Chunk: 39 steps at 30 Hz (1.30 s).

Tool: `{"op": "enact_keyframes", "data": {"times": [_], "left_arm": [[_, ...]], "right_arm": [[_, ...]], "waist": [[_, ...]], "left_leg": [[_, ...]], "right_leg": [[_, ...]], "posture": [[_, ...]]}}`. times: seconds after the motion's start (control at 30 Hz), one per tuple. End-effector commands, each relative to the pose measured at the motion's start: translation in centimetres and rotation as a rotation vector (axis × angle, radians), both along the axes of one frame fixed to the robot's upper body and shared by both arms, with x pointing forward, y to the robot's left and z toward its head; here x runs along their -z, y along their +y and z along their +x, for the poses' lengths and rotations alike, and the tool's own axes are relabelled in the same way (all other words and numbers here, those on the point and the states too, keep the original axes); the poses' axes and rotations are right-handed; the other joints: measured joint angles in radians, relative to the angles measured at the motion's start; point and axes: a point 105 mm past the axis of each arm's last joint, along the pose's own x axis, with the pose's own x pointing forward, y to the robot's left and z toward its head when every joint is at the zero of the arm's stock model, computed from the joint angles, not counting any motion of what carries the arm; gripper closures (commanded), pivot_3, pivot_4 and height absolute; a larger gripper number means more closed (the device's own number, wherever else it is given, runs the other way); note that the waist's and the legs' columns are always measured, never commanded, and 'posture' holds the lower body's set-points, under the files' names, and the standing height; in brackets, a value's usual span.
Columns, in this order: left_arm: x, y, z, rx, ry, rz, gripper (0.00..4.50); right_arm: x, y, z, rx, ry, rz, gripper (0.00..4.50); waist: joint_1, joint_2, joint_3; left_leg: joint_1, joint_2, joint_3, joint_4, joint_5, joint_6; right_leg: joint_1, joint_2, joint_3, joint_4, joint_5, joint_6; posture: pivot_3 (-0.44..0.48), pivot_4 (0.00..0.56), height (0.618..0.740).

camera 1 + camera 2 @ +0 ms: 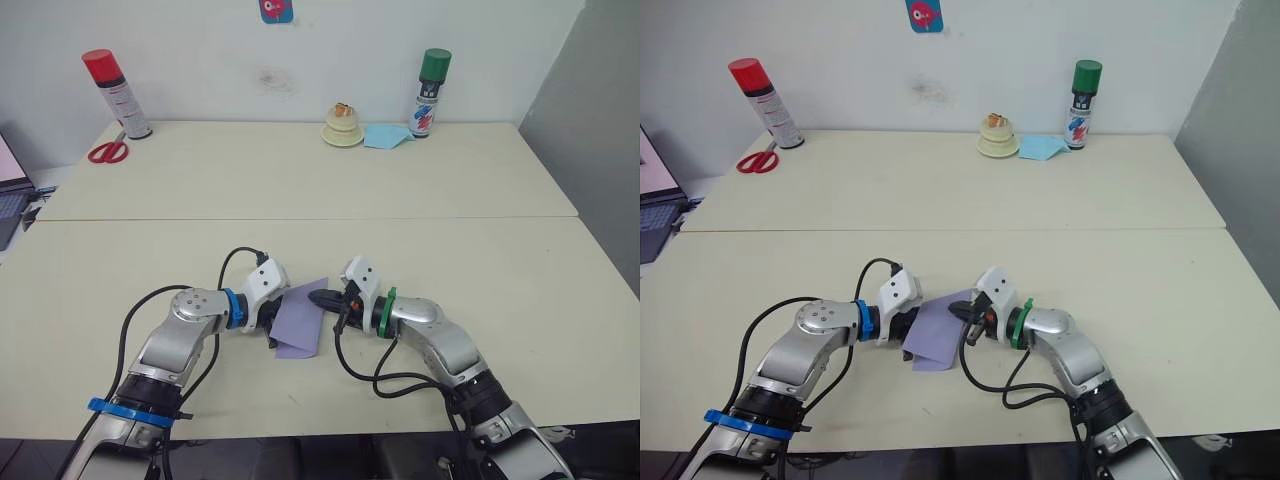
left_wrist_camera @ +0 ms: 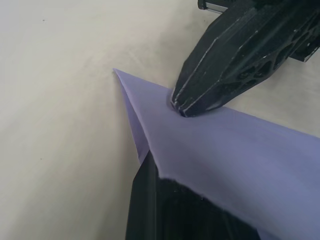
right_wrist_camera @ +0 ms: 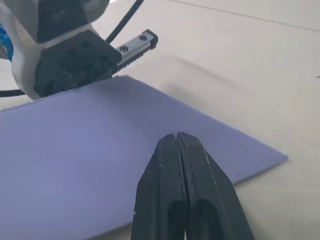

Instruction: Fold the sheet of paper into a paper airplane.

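The lavender sheet of paper [image 1: 300, 318] sits near the table's front edge between my two grippers, folded, with one side raised off the table. My left gripper [image 1: 275, 318] is at its left edge, shut on the sheet. In the left wrist view the paper [image 2: 240, 150] drapes over its black finger [image 2: 150, 205]. My right gripper [image 1: 322, 297] comes in from the right with its fingers shut together. Its tip [image 3: 177, 136] presses on the top face of the paper [image 3: 75, 150]. The left wrist view shows that tip [image 2: 180, 107] too.
At the back of the table stand a red-capped spray can [image 1: 115, 92] with red scissors [image 1: 108, 152] beside it. There is also a green-capped spray can [image 1: 430, 92], a cream-coloured object [image 1: 342, 127] and a light blue paper [image 1: 385, 136]. A laptop [image 1: 8, 180] sits at the far left.
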Motion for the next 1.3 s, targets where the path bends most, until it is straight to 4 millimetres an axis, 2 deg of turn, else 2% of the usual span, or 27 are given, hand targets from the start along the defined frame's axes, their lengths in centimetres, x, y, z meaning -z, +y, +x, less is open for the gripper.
{"op": "enact_keyframes", "data": {"times": [0.03, 0.17, 0.27, 0.4, 0.6, 0.73, 0.83, 0.9, 1.0, 1.1, 1.3], "left_arm": [[1.1, 0.1, -0.9, 0.005, 0.057, -0.021, 4.47], [-0.5, -1.0, -1.1, 0.031, 0.033, -0.121, 4.47], [0.2, -0.5, -1.0, 0.010, 0.035, -0.052, 4.47], [1.3, 2.0, -0.9, -0.042, 0.036, 0.082, 4.47], [-1.4, 5.9, -1.1, -0.132, 0.027, 0.101, 4.47], [-3.8, 7.3, -0.8, -0.184, -0.026, 0.077, 4.47], [-5.6, 5.5, -0.5, -0.147, -0.077, -0.005, 4.47], [-5.5, 4.0, -0.5, -0.116, -0.081, -0.037, 4.47], [-3.7, 2.2, -0.4, -0.085, -0.075, -0.011, 4.47], [-2.1, 1.2, -0.6, -0.053, -0.044, 0.011, 4.47], [0.1, 1.5, -0.9, 0.001, -0.029, 0.118, 4.47]], "right_arm": [[-0.8, 0.8, 0.1, -0.024, -0.048, 0.013, 4.50], [-1.2, 0.6, 0.7, -0.005, -0.061, 0.024, 4.50], [-1.4, 0.5, 0.7, -0.006, -0.064, 0.032, 4.50], [-0.1, 1.0, 0.1, -0.034, -0.057, -0.014, 4.50], [1.4, 1.3, 0.2, -0.044, -0.059, -0.088, 4.50], [2.2, 1.2, 0.1, -0.060, -0.074, -0.135, 4.50], [2.3, 0.8, 0.2, -0.060, -0.086, -0.151, 4.50], [2.2, 0.7, 0.2, -0.058, -0.086, -0.148, 4.50], [2.0, 0.4, 0.3, -0.051, -0.087, -0.140, 4.50], [1.7, 0.2, 0.5, -0.035, -0.081, -0.127, 4.50], [2.0, -0.8, 1.7, 0.074, -0.065, -0.133, 4.50]], "waist": [[0.000, 0.000, 0.000], [0.001, 0.000, 0.000], [0.001, 0.000, 0.001], [-0.002, 0.000, 0.001], [-0.008, 0.000, 0.001], [-0.006, -0.001, 0.002], [-0.002, -0.002, 0.002], [0.000, -0.003, 0.002], [0.000, -0.003, 0.002], [0.000, -0.003, 0.002], [0.001, -0.003, 0.002]], "left_leg": [[0.000, 0.000, 0.000, 0.000, 0.000, 0.000], [-0.001, 0.000, 0.000, 0.000, 0.000, 0.000], [-0.003, 0.000, 0.000, 0.000, 0.000, 0.000], [-0.002, 0.000, 0.000, 0.000, 0.000, 0.000], [0.000, 0.002, 0.000, -0.001, 0.000, 0.000], [0.000, 0.002, 0.000, 0.000, 0.000, 0.000], [0.000, 0.001, 0.000, 0.000, 0.000, 0.000], [0.000, 0.001, 0.000, 0.000, 0.000, 0.000], [0.000, 0.000, 0.001, 0.001, 0.000, 0.000], [-0.001, 0.000, 0.001, 0.000, 0.000, 0.000], [-0.001, 0.000, -0.001, 0.000, 0.000, 0.000]], "right_leg": [[0.000, 0.000, 0.000, 0.000, 0.000, 0.000], [-0.002, 0.000, 0.000, 0.000, 0.000, 0.000], [-0.002, 0.000, 0.000, -0.001, 0.000, 0.000], [-0.002, 0.000, 0.001, 0.000, 0.000, 0.000], [-0.003, 0.000, 0.001, 0.002, 0.000, -0.001], [-0.004, -0.001, 0.000, 0.005, -0.001, -0.002], [-0.004, -0.002, 0.000, 0.006, -0.001, -0.003], [-0.003, -0.002, 0.000, 0.006, -0.001, -0.003], [-0.003, -0.002, 0.000, 0.006, -0.001, -0.002], [-0.003, -0.002, 0.001, 0.006, -0.001, -0.002], [-0.003, -0.002, 0.000, 0.007, -0.002, -0.003]], "posture": [[0.000, 0.150, 0.737], [0.000, 0.150, 0.737], [0.000, 0.150, 0.737], [0.000, 0.150, 0.737], [0.000, 0.150, 0.737], [0.000, 0.150, 0.737], [0.000, 0.150, 0.737], [0.000, 0.150, 0.737], [0.000, 0.150, 0.737], [0.000, 0.150, 0.737], [0.000, 0.150, 0.737]]}}
